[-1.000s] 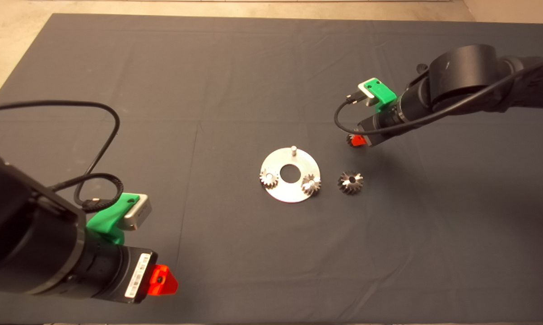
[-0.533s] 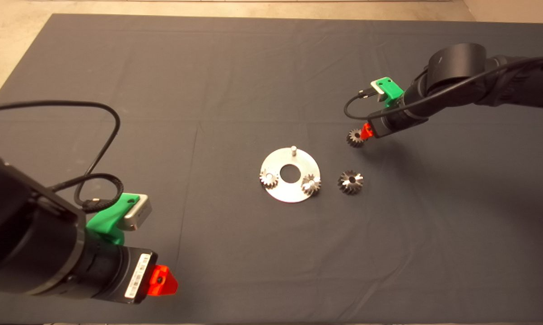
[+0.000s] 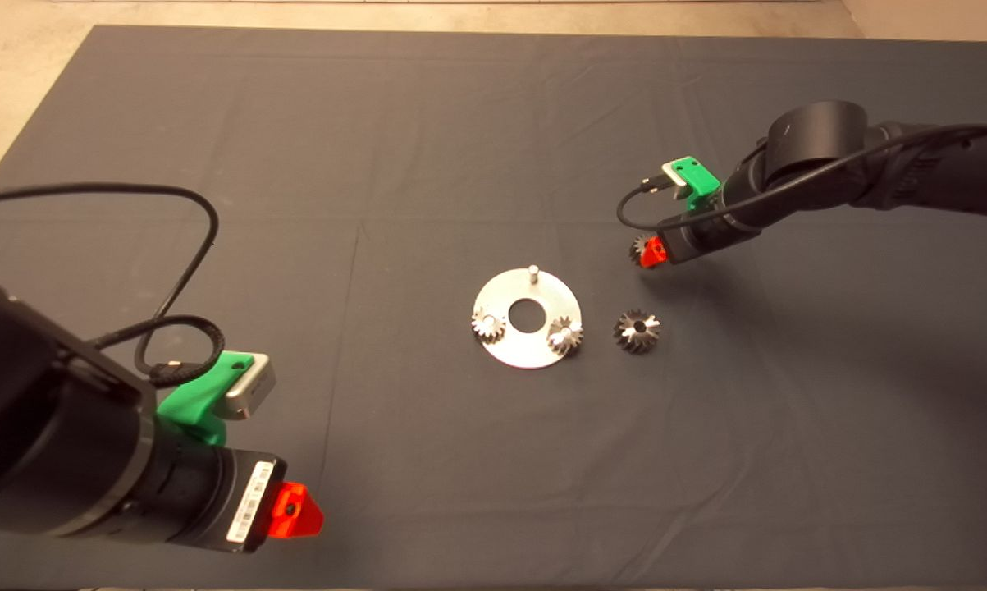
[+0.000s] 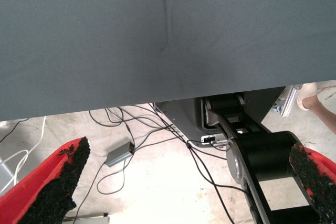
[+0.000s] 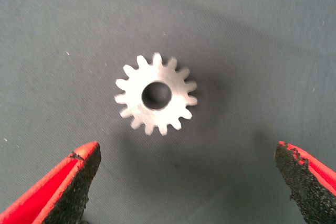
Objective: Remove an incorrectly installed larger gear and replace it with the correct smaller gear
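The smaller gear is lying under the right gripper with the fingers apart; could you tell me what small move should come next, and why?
Probably ease the right gripper forward until the smaller gear is between the fingers: the gear lies flat on the mat, ahead of the open fingers and not yet between them.

The larger gear is lying flat on the dark surface, centre hole facing up, its shiny tooth faces catching the light; it is sitting just beside the round metal plate, apart from its rim, on the side toward the right arm. The smaller gear is also lying flat on the surface, farther back and well apart from the larger gear; in the right wrist view it is showing pale teeth around a round hole.
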`<act>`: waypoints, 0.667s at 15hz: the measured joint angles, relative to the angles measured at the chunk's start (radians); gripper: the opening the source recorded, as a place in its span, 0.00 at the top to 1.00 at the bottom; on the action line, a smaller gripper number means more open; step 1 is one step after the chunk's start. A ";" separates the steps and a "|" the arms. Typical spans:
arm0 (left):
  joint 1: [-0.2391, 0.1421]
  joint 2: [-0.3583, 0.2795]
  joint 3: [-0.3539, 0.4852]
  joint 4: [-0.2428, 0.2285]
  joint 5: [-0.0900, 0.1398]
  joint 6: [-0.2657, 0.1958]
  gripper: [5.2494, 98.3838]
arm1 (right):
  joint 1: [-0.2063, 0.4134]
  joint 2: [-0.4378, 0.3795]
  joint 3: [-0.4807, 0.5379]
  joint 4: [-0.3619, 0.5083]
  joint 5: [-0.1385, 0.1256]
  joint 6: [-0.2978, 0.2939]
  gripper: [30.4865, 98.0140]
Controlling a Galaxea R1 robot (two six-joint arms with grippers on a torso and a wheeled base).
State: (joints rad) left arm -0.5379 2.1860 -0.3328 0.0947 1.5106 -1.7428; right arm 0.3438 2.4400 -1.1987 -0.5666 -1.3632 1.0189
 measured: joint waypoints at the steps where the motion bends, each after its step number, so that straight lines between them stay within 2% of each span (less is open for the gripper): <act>1: 0.000 0.000 0.000 0.000 0.000 0.000 0.01 | 0.000 0.000 0.000 0.001 0.001 0.000 0.15; 2: 0.000 0.000 0.000 0.000 0.000 0.000 0.01 | 0.000 0.000 0.000 0.001 0.002 0.000 0.09; 7: 0.000 0.000 0.000 0.000 0.000 0.000 0.01 | 0.000 0.000 -0.011 0.001 0.008 -0.004 0.08; 10: 0.000 0.000 0.000 0.000 0.000 0.000 0.01 | -0.003 0.000 -0.016 0.002 0.076 -0.005 0.08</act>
State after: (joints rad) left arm -0.5379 2.1860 -0.3328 0.0947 1.5104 -1.7428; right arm 0.3407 2.4404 -1.2143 -0.5647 -1.2873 1.0140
